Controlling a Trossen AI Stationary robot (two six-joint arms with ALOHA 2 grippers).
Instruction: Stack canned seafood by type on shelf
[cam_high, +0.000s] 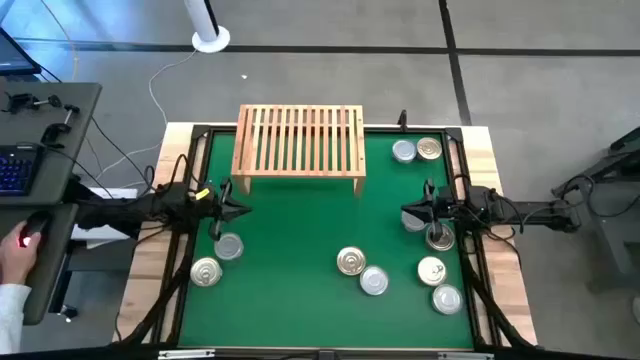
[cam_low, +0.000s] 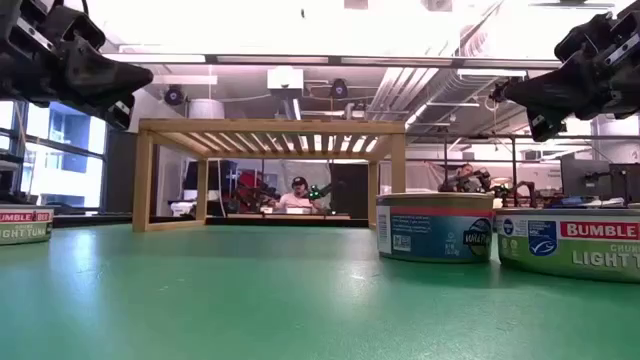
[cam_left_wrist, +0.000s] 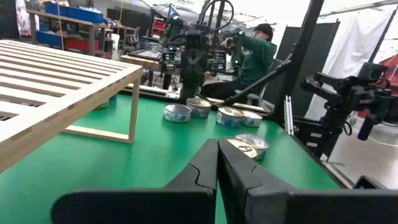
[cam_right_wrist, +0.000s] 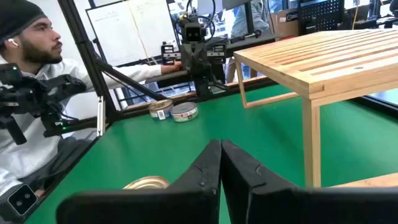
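Hovering above the green mat (cam_high: 300, 230) with nothing held: left gripper (cam_high: 232, 208) with jaws pressed together, right gripper (cam_high: 408, 213) likewise pressed together and empty. Sitting bare at the far edge, ahead of both jaws: the shelf (cam_high: 300, 140). Lying scattered on the mat: the tins (cam_high: 350, 261), two just below the left jaws, two right beside the right jaws, a cluster further toward the near edge, and a pair near the shelf's right end. Judging the step as the first pick, not yet begun. Advising: spreading the jaws before descending, centring over one tin's rim, gripping across its sides, and sorting gold lids from silver before placing on the slats.
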